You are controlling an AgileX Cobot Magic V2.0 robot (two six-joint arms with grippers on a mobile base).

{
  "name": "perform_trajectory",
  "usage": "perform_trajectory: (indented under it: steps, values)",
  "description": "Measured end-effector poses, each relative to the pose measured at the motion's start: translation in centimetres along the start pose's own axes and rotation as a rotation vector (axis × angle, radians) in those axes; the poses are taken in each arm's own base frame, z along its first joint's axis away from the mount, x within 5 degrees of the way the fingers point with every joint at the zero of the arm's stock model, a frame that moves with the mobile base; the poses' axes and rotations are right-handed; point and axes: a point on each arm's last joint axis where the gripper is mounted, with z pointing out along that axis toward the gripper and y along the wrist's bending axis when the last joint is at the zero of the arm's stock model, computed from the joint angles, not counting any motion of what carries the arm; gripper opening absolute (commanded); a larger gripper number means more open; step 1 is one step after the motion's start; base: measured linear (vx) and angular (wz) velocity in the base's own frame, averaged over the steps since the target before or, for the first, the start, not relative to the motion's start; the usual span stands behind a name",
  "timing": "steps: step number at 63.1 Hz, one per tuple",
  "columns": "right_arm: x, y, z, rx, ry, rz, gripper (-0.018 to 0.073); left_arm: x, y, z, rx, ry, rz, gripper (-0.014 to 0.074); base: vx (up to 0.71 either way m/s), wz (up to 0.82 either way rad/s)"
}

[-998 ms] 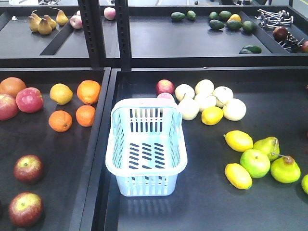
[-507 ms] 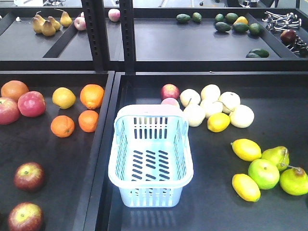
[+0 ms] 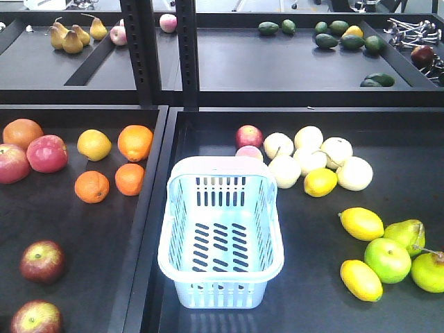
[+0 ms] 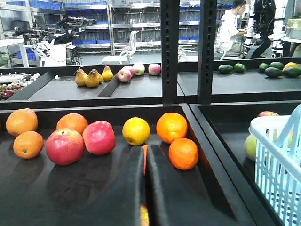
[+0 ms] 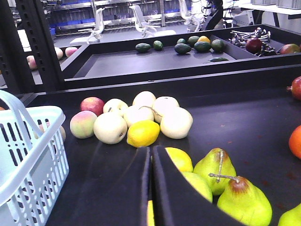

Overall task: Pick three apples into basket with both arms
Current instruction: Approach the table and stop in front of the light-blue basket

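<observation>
Left tool [image 4: 145,151], jaws together; basket [image 4: 277,170] to right.

1. Left gripper [image 4: 144,155]: jaws closed to a thin slit, empty, low in the near foreground and pointing away.
2. Right gripper [image 5: 150,157]: jaws likewise closed together, empty.

The basket [image 3: 220,295] stands in the right tray [image 3: 291,305], near its left edge and toward the front. Two apples [image 3: 42,261] lie at the front-left corner of the left tray [image 3: 62,215], one behind the other. Oranges [image 3: 130,178] lie farther back, toward that tray's right edge. Lemons [image 3: 361,223] and pears [image 3: 404,236] lie around the right tray's middle.
</observation>
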Motion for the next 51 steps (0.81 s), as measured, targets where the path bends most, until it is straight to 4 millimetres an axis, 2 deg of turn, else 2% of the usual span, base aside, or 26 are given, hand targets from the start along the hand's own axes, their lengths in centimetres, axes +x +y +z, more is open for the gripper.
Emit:
perform_trajectory:
  steps: [45,51]
  values:
    - [0.00,0.00,0.00,0.000,0.000,0.000,-0.0009,0.00,0.00,0.00,0.000,0.000,0.000,-0.0006,0.00,0.00]
    - [0.00,0.00,0.00,0.000,0.000,0.000,-0.0009,0.00,-0.02,0.00,0.003,0.000,-0.047,-0.0006,0.00,0.00]
